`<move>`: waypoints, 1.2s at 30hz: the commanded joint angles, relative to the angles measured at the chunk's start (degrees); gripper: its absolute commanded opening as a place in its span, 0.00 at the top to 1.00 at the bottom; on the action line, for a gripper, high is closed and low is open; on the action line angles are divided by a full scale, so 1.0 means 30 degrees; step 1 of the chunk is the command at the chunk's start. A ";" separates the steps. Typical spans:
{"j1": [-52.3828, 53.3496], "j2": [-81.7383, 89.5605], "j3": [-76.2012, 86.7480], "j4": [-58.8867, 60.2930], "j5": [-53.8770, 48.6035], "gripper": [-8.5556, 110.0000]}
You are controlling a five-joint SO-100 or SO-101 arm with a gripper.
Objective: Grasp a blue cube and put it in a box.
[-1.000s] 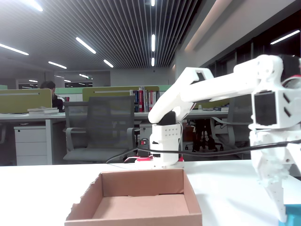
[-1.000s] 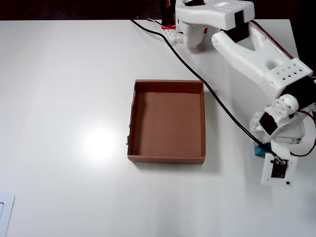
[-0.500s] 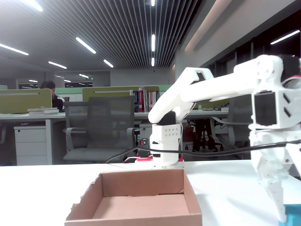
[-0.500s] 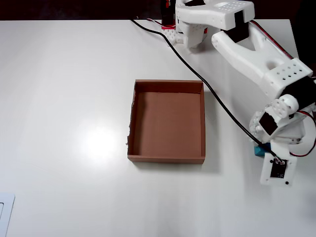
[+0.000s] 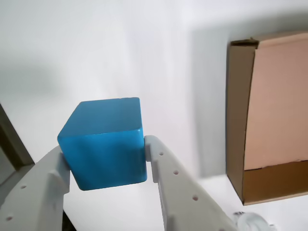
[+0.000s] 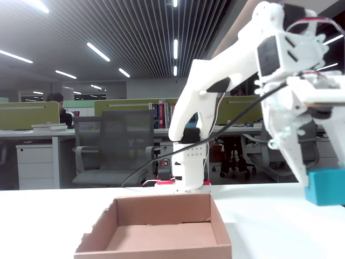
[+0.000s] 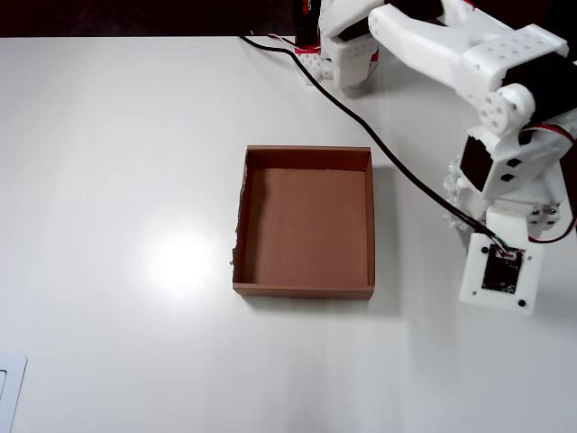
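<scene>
The white two-fingered end effector [image 5: 107, 161] is clamped on the small, solid, teal-blue matte cube [image 5: 103, 142]; in the wrist view one finger presses on each of two opposite side faces, low on the cube, so most of its body stands out beyond the fingertips. In the fixed view the same cube [image 6: 325, 186] hangs at the far right, apparently clear of the white table [image 6: 43, 216], though its right side is cut off by the frame edge. In the overhead view the arm hides it.

The cube looks rigid and light, with flat parallel faces that suit a pinch like this one. Its smooth finish may be a little slippery, and since the hold sits near one edge and not across the middle, it could pivot or slide if the arm swings sharply. A grip centred on the faces would be safer; as it stands, a slow carry seems wise.

The shallow brown cardboard box [image 7: 306, 225] with low walls and a ragged torn edge lies open and empty on the table, well apart from the cube, to the left in the overhead view.
</scene>
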 commanded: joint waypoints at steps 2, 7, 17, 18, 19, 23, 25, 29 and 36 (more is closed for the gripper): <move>0.1465 0.3867 0.2549 -0.0088 0.0117 0.80; 0.3457 0.6592 0.5332 -0.0234 0.0000 0.80; 0.7119 0.9785 0.9141 -0.0410 0.0000 0.79; 0.7646 0.9873 0.9404 -0.0557 -0.0059 0.79; 0.8525 1.0137 0.9873 -0.0791 -0.0234 0.79; 0.9580 1.0195 1.0283 -0.0791 -0.0498 0.79; 1.0020 1.0195 1.0898 -0.0879 -0.0498 0.79; 1.0781 1.0225 1.2539 -0.1465 -0.0498 0.79; 1.1660 0.9873 1.5029 -0.3428 -0.0557 0.79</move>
